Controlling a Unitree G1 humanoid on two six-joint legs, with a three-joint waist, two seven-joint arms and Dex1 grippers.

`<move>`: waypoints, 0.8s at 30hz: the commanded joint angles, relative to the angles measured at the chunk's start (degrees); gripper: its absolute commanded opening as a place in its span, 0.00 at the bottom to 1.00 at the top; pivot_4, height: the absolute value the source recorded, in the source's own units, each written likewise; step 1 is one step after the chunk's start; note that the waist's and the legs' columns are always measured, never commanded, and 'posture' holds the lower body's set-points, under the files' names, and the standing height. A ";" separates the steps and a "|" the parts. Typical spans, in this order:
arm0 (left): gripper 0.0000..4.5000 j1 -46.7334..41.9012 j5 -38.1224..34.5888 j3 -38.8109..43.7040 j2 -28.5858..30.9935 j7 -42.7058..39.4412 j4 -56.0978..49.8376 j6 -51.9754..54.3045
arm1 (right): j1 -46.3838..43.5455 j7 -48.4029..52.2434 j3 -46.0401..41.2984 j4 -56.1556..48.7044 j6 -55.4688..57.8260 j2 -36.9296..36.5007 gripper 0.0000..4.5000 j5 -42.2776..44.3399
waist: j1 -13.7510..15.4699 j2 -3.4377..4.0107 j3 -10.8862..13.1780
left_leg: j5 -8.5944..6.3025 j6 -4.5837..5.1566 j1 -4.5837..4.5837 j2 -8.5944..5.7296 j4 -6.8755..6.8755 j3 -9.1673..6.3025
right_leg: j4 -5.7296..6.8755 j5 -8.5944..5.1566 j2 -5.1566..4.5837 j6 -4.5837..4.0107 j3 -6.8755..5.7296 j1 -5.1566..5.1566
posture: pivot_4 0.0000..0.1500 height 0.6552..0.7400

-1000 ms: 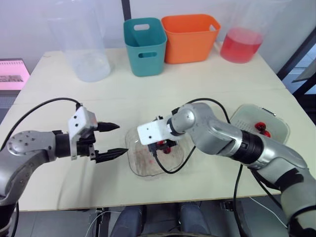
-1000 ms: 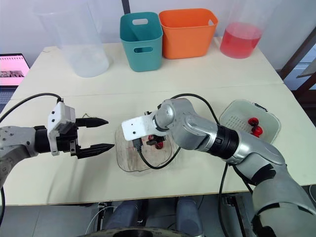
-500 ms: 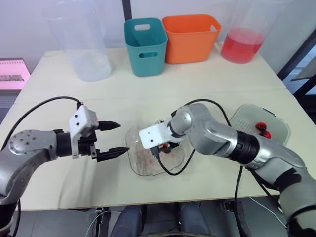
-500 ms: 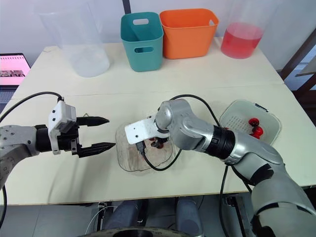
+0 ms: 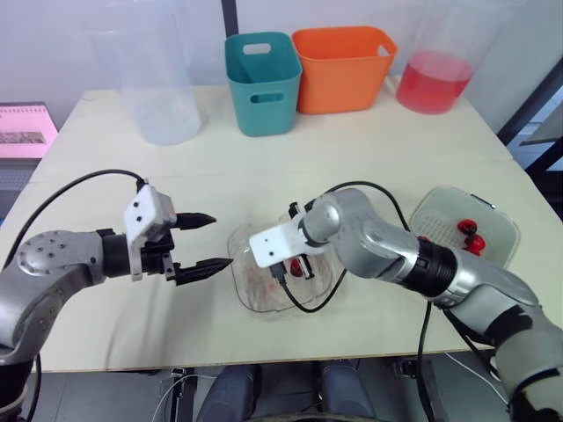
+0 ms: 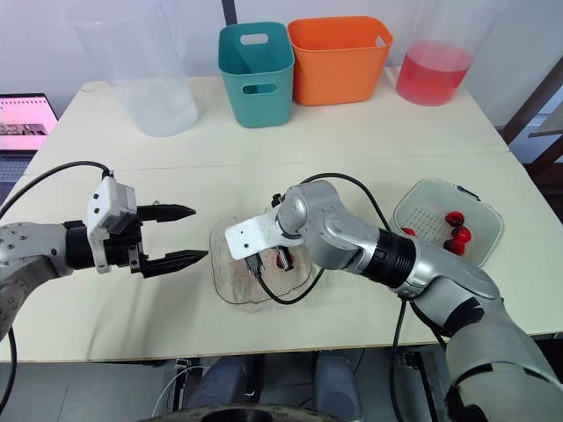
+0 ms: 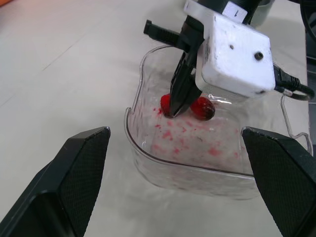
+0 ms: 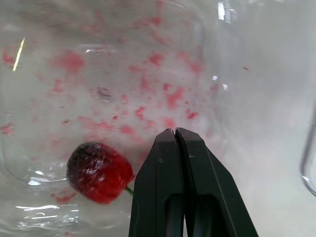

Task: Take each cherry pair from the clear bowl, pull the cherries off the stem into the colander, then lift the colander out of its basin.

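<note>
While the right gripper (image 8: pixel 175 131) is pinching shut on the red cherry pair (image 7: pixel 202 107) by its stem, one cherry lying either side of its jaws in the clear plastic bowl (image 7: pixel 168 173), a slow, straight lift is looking safest; the left gripper (image 5: pixel 216 240) is hovering wide open just short of the bowl.

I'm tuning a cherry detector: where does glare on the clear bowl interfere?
Right wrist view: white glints streak the clear bowl at its rim and beside the cherry. Left wrist view: highlights band the bowl's near wall, and the cherries carry small shiny spots. Eye views: only faint sheen on the bowl.
</note>
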 commanded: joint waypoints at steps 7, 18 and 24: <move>1.00 -1.23 -0.53 0.23 0.16 -0.48 -0.87 -0.26 | 0.02 4.29 -6.91 -7.70 1.02 -3.56 0.63 1.73 | 0.00 0.00 0.00 | -0.01 0.01 0.00 0.00 -0.01 0.01 | 0.00 0.00 0.00 0.00 0.00 0.00 | 1.00 1.00; 1.00 -1.22 0.38 -1.53 2.70 -2.88 -2.41 0.09 | 2.29 9.38 -4.27 -7.02 -8.13 -6.15 0.63 1.28 | -0.17 0.00 0.00 | -0.01 0.02 0.00 0.03 -0.03 0.02 | -0.01 0.00 0.02 0.00 -0.01 -0.01 | 1.00 1.00; 1.00 -0.31 0.03 -1.02 4.21 -3.18 -3.70 0.28 | 2.63 10.10 -2.30 -3.49 -12.17 -4.74 0.63 -1.30 | -0.04 0.00 0.00 | -0.01 0.02 0.00 0.02 -0.02 0.02 | -0.02 0.00 0.02 0.00 0.00 0.00 | 1.00 1.00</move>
